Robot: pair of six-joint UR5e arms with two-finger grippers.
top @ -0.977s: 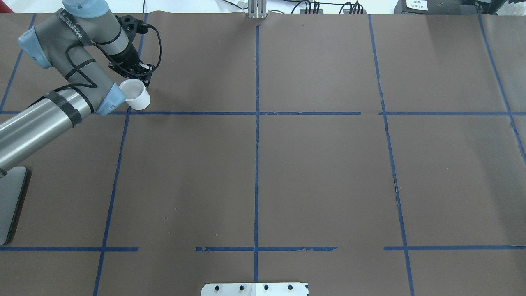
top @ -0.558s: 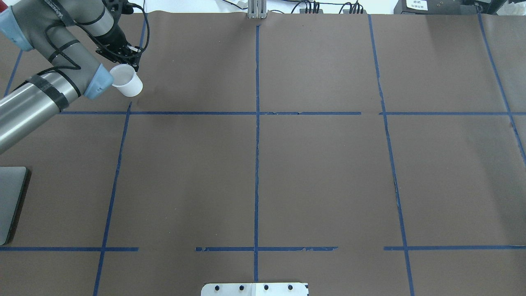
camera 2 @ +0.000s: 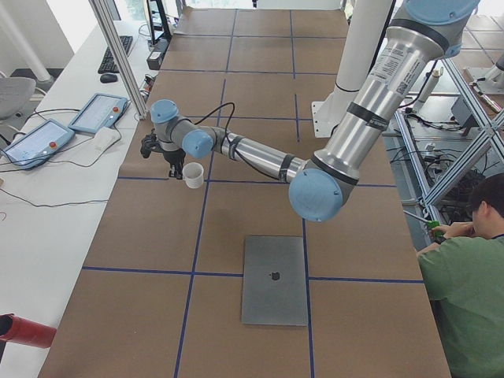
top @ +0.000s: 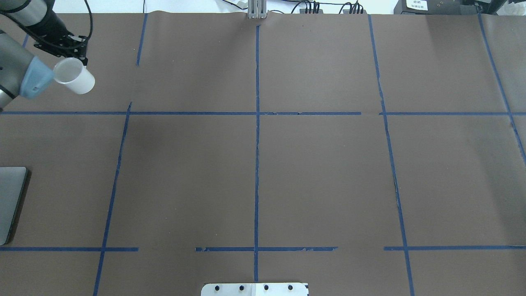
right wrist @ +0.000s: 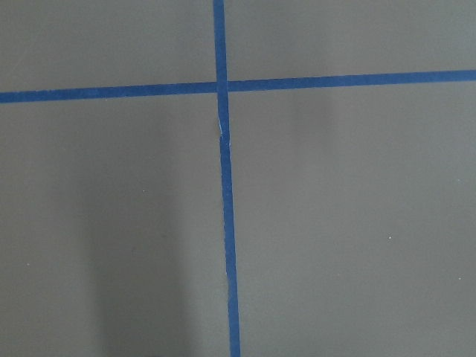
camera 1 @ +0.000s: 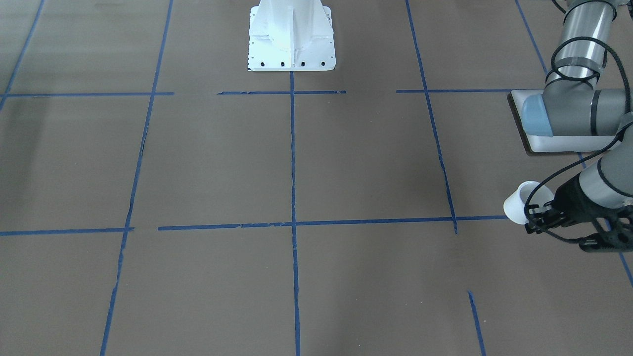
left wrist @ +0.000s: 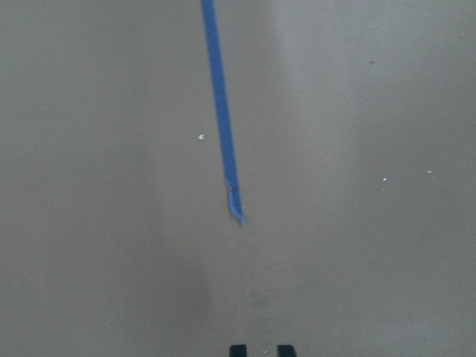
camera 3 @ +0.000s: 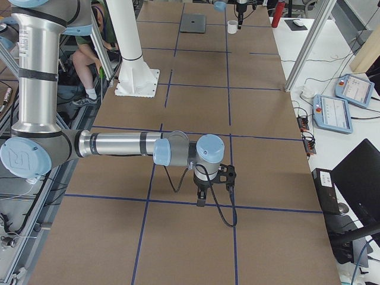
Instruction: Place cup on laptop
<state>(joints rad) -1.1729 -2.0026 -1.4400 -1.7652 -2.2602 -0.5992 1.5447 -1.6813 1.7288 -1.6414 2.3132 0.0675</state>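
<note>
Left claw (camera 1: 538,217): closed on the small white tapered cup (top: 76,81), gripped at the rim side; cup held upright over the brown paper-covered table (top: 320,172), near its far left corner. Flat silver-grey closed laptop (camera 2: 274,279): lying on the table at the robot's left end, dark logo uppermost, well apart from the cup. Right claw (camera 3: 202,199): pointing down above a crossing of blue tape lines (right wrist: 223,85); wide open

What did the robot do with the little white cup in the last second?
The left pincer closed on the cup, lifted it off the table and carried it sideways toward the robot's left. Nothing was let go. The laptop stayed where it was.
</note>
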